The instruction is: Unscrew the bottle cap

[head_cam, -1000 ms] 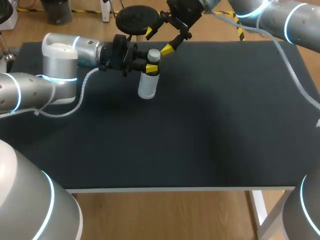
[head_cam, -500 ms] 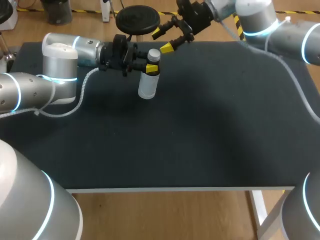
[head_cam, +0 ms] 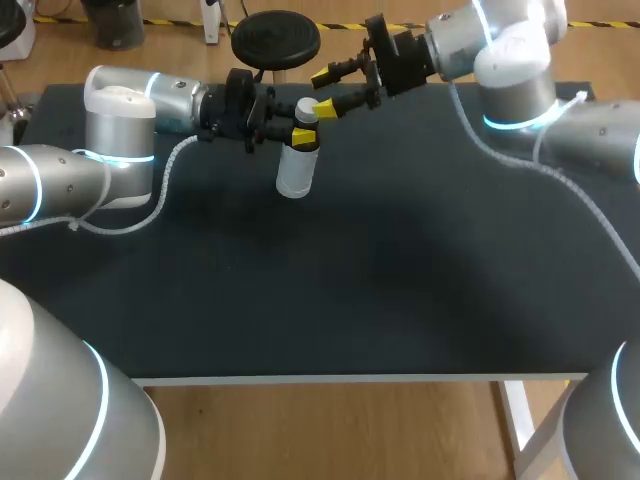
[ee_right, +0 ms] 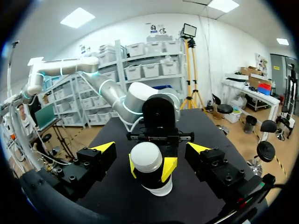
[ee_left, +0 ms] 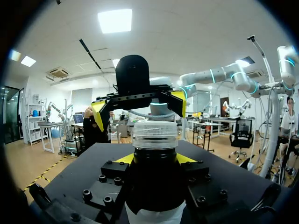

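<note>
A black and white bottle with a white cap stands upright near the middle of the black table's far edge. My left gripper is shut on the bottle's neck, just under the cap. From the right my right gripper stands open, its yellow tips just short of the cap without touching it. In the left wrist view the cap rises ahead of my left gripper, with the right gripper behind it. In the right wrist view the cap sits midway between the open fingers of the right gripper.
Both arms crowd the middle of the table's far edge. The table's far edge runs close behind the right gripper. No other objects lie on the black surface.
The right gripper has turned nearly in place, and its open tips are now just short of the cap. The left gripper and bottle have not moved.
</note>
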`<state>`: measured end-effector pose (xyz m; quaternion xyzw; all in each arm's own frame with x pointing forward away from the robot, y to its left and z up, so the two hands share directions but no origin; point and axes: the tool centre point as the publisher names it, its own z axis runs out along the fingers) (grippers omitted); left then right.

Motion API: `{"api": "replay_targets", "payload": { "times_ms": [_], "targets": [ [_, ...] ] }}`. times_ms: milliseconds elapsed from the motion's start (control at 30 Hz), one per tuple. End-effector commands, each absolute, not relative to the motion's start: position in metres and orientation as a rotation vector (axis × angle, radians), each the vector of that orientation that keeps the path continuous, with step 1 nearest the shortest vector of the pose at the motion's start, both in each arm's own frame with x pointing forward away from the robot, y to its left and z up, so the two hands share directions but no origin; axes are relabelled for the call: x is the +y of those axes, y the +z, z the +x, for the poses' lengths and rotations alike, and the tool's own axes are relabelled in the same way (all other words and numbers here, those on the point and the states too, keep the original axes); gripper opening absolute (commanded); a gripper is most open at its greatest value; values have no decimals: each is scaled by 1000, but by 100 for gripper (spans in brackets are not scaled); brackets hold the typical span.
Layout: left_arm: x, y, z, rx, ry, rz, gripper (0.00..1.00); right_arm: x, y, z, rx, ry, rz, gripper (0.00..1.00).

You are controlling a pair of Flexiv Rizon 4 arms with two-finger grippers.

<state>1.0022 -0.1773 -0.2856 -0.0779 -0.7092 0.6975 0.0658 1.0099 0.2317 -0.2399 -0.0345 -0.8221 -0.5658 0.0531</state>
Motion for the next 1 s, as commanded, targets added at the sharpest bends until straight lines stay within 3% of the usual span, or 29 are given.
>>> {"api": "replay_targets", "payload": {
  "times_ms": [33,1000],
  "targets": [
    [-177,-287,1004,-2133,2103,-241,0,233,-240,1002,-2771,-1859,-507,100],
    [-177,-287,1004,-2133,2103,-241,0,238,-252,999,-2691,-1744,-409,100]
  ]
}}
